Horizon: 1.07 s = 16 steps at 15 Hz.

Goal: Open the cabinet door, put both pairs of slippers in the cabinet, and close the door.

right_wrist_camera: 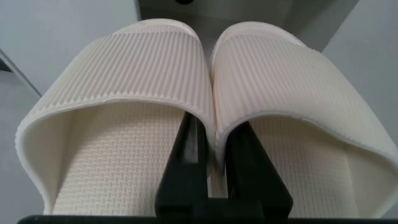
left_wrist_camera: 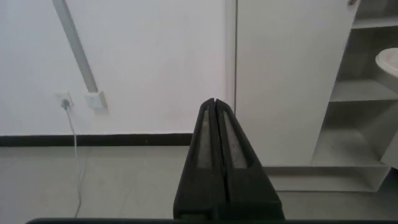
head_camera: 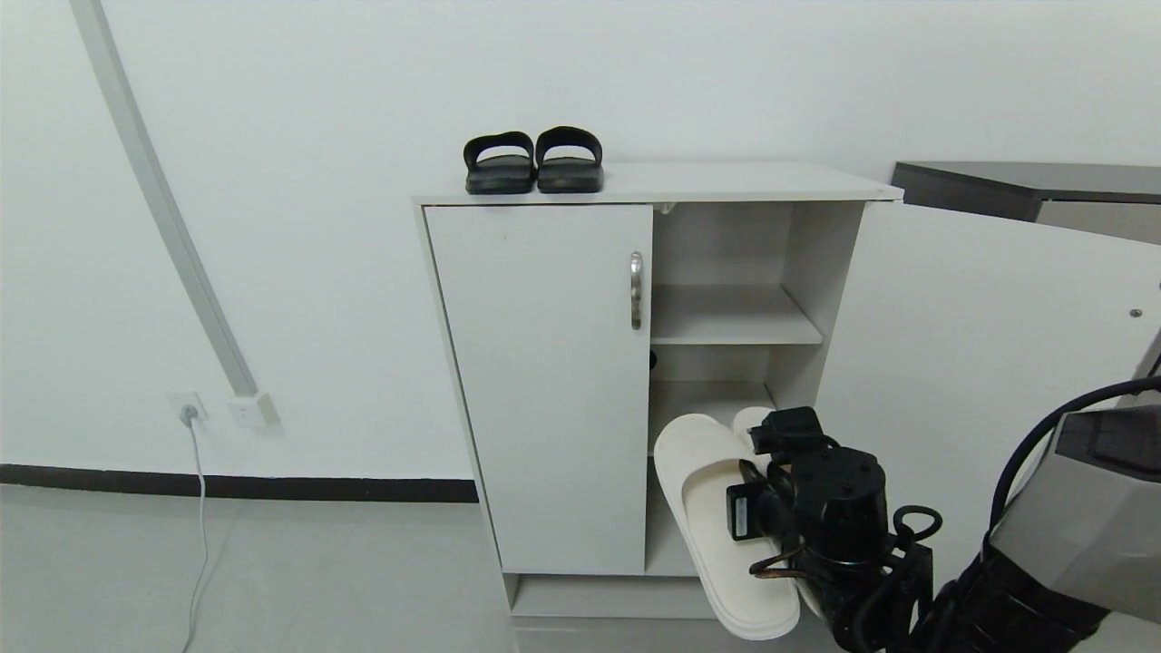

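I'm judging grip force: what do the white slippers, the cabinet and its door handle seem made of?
White slippers: probably soft moulded foam or rubber, matte, with ribbed straps and an embossed footbed. Cabinet: apparently laminated board, smooth matte white flat panels. Door handle: likely brushed metal, silvery with a dull sheen.

Ribbed matt cream slippers (right_wrist_camera: 143, 68), smooth white cabinet (head_camera: 544, 390), metal handle (head_camera: 636, 290)

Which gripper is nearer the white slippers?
Right. The right gripper is clamped on the white slippers at the open cabinet; the left gripper, shut, hangs apart from them, off to their left.
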Tool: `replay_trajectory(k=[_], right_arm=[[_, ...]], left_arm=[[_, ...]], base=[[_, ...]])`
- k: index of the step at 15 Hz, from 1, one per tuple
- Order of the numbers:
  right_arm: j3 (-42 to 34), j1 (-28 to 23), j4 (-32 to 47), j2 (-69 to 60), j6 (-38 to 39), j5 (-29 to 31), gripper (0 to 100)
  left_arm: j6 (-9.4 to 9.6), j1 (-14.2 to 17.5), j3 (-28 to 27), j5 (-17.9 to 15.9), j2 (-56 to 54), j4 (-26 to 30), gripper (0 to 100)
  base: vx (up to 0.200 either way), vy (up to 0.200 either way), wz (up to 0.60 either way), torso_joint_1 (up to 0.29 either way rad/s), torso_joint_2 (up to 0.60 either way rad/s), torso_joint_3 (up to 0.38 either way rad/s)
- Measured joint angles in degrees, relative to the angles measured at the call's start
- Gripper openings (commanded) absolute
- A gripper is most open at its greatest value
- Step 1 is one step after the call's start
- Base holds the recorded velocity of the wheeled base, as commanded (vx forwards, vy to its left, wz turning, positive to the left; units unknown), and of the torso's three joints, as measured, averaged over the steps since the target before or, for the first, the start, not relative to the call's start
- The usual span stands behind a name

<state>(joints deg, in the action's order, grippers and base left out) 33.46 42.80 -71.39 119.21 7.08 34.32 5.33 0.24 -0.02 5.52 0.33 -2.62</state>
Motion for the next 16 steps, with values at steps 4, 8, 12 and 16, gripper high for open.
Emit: replay_trajectory(k=[4,8,12,16], right_arm=[[0.6,0.6,0.4,0.0,-0.1,0.0,0],[0.6,0.6,0.3,0.0,0.0,0.0,0],[3.2,0.7,0.3,1.3,0.6,2.1,0],[7.7,1.1,9.1,2.8,6.5,7.9,0]], left_arm=[[-2.49,0.1,0.0,-1.8,0.4,1.3,0],[-2.44,-0.2,0.0,-8.4,-0.3,2.6,0],[-3.99,-0.2,0.0,-7.7,-0.4,2.6,0],[-4.00,-0.2,0.0,-7.7,-0.4,2.6,0]], base=[[0.000,0.000,0.00,0.000,0.00,0.000],[0.000,0.000,0.00,0.000,0.00,0.000],[0.000,0.000,0.00,0.000,0.00,0.000],[0.000,-0.050,0.00,0.001,0.00,0.001]])
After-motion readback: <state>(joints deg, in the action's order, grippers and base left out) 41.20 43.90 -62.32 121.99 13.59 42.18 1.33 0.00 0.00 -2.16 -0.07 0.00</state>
